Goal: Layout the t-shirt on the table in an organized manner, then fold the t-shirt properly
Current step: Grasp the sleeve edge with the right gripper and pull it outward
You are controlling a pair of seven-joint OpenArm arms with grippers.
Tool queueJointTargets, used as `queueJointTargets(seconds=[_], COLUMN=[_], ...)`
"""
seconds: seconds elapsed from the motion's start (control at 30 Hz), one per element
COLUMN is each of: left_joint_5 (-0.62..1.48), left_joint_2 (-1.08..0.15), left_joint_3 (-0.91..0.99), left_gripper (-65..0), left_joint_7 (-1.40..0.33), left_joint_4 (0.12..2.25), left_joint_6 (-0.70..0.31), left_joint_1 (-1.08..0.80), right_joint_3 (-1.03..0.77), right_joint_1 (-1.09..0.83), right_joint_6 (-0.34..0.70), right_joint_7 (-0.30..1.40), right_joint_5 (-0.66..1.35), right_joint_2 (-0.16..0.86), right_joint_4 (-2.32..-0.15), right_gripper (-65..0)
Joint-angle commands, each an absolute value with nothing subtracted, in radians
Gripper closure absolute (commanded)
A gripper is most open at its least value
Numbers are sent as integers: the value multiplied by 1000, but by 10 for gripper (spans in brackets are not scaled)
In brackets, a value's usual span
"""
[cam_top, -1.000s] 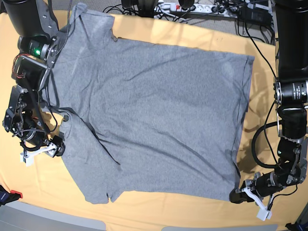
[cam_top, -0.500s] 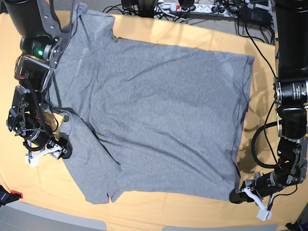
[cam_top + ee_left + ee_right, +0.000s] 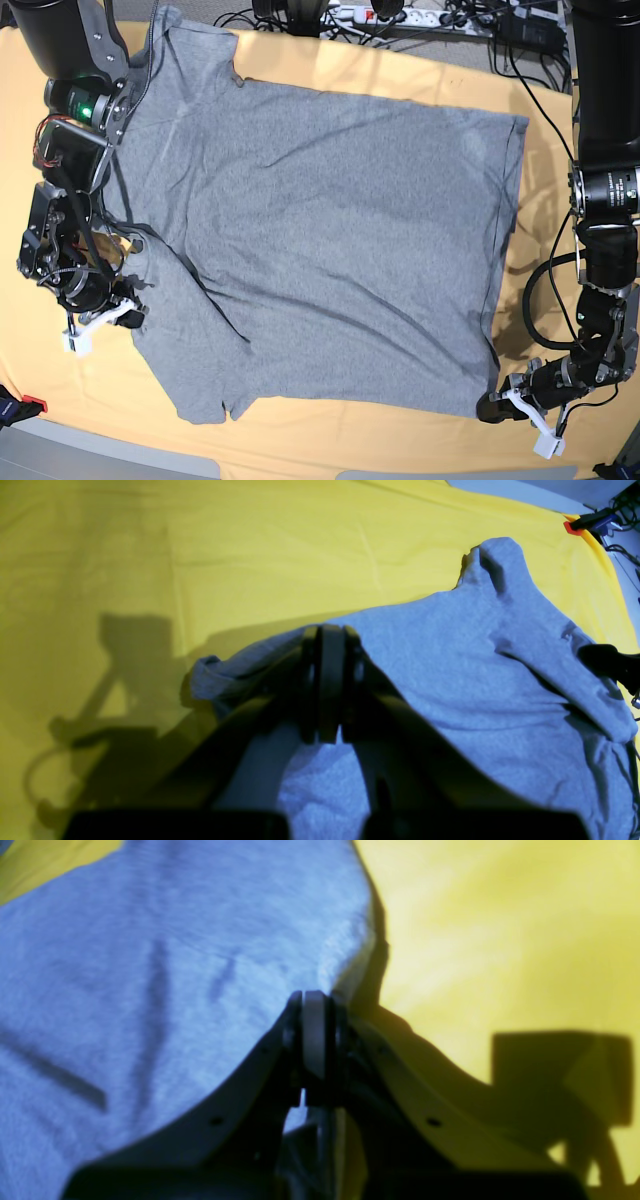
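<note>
The t-shirt [image 3: 320, 250] lies spread plain side up over the middle of the table [image 3: 300, 440], its hem running along the right edge and its sleeves toward the left edge, the near one reaching down to the front-left corner. The right gripper [image 3: 128, 312] sits at the outer edge of that near sleeve; in the right wrist view its jaws are together on the grey edge of the fabric. The left gripper [image 3: 492, 407] is at the near hem corner, by the table's front-right corner, and the left wrist view shows its jaws pressed together with cloth bunched around them (a small lifted fold stands beside the tips).

With both near corners pinched, the step in hand looks like the first fold, carrying the near side toward the far edge. To do it well, both arms should probably rise together and only slightly, keep the cloth between them taut without stretching it, travel at an equal pace, and lay the edge down parallel to the far side before letting go.
</note>
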State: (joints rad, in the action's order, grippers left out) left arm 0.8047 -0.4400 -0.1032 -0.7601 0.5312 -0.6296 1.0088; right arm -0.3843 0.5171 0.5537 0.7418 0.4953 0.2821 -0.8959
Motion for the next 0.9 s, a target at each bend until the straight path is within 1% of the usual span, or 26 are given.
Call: queueJointTargets(seconds=[0.0,0.07,0.23,0.5,0.67,0.8,0.87], left_joint_5=[829,828,829,829,828,828,827], left_joint_2=[-449,-449,-449,-449,-449,-450,-452], left_joint_3=[-97,-97,-97,-97,-97,-97,-97], left_gripper=[0,0,0,0,0,0,0], left_joint_7=[-741,-742,-742,-740,-740,-734,-730], left_joint_4=[548,548,548,548,548,548,548], left_joint_6=[-636,-636,-636,-636,-636,-636,-636], left_joint_1=[1053,1053,1053,1053,1053,1053,1056], right_joint_3=[-386,-380,-302,-53,90,138,140], right_joint_1=[570,602,679,696,710,721,729], right_joint_6=[564,563,501,421,310,257,258], right_joint_7=[715,715,702,599,576,575,575], right_joint_5=[508,477,403,228,92,29,25], right_joint_2=[309,323,372,434,460,470,474], right_joint_4=[-912,-912,-912,-912,-912,-912,-912], right_gripper=[0,0,0,0,0,0,0])
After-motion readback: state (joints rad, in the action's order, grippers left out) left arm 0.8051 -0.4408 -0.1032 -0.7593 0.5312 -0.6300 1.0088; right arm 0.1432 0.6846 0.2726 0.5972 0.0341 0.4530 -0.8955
